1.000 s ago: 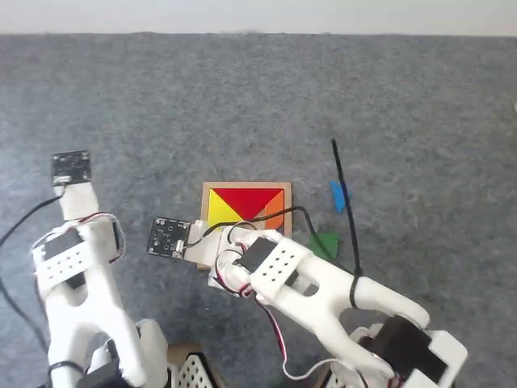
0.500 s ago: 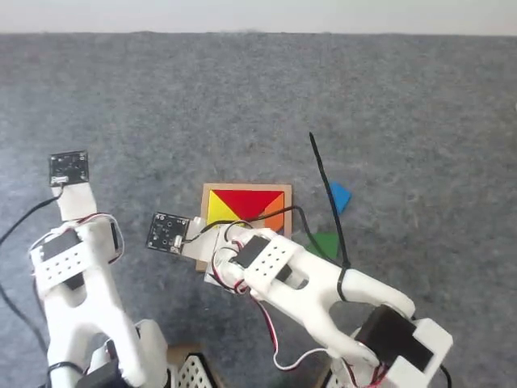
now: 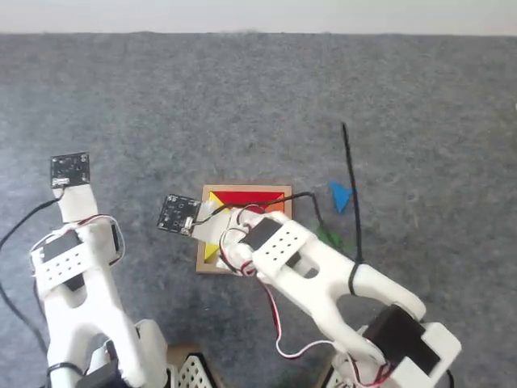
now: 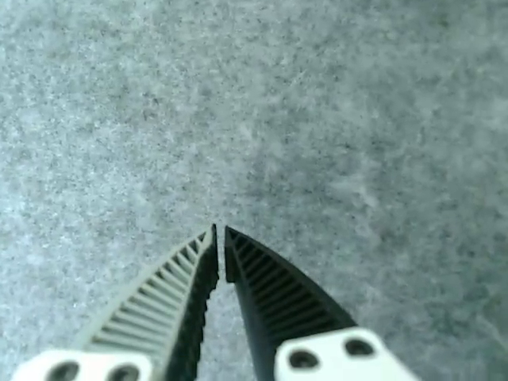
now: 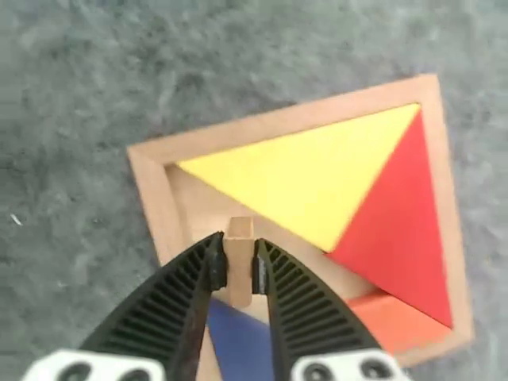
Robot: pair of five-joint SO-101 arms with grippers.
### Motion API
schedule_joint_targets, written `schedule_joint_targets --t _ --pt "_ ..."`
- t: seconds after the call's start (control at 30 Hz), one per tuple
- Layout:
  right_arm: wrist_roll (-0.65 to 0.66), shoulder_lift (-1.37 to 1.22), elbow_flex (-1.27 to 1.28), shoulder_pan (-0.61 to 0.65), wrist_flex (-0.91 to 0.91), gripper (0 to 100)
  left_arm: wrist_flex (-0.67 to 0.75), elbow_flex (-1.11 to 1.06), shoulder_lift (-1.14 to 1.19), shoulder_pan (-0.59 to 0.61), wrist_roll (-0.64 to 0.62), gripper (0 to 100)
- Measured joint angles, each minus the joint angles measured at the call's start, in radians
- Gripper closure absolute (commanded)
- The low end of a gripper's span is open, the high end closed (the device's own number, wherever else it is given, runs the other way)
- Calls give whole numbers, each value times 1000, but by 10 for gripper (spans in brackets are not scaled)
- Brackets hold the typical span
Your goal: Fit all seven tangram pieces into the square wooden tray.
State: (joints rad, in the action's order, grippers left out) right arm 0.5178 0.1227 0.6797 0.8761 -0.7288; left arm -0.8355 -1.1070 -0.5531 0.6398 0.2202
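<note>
Left tool [image 4: 220, 232] is pinched together with nothing in it, just over bare grey tabletop [image 4: 317, 119]. Right tool [image 5: 236, 254] is clamped on a small wood-coloured piece [image 5: 238, 233], right above the wooden tray [image 5: 151, 190]. The tray's already got a yellow triangle [image 5: 309, 182], red triangle [image 5: 397, 206], orange piece [image 5: 397, 321] and dark blue piece [image 5: 238, 341]. Beside the tray a green piece [image 3: 329, 238] and a light blue piece [image 3: 340, 196] sit loose.
</note>
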Motion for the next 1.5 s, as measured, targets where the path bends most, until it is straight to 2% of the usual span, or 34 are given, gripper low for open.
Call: schedule_joint_targets --t 0.27,0.4,0.5,0.8,1.2,1.4,1.5 --pt "23 17 0 -31 20 970 0 0 0 0 0 979" --pt "31 -18 0 -29 21 853 0 0 0 0 0 979" --pt "34 -20 0 17 20 780 6 0 0 0 0 978" --pt "38 -20 -15 64 -60 779 15 0 0 0 0 978" --pt "34 -20 -41 215 -198 779 15 -14 0 0 0 978" --pt "18 14 -41 176 -212 788 15 -14 0 0 0 978" --pt "14 121 -41 94 -241 860 15 -14 0 0 0 978"
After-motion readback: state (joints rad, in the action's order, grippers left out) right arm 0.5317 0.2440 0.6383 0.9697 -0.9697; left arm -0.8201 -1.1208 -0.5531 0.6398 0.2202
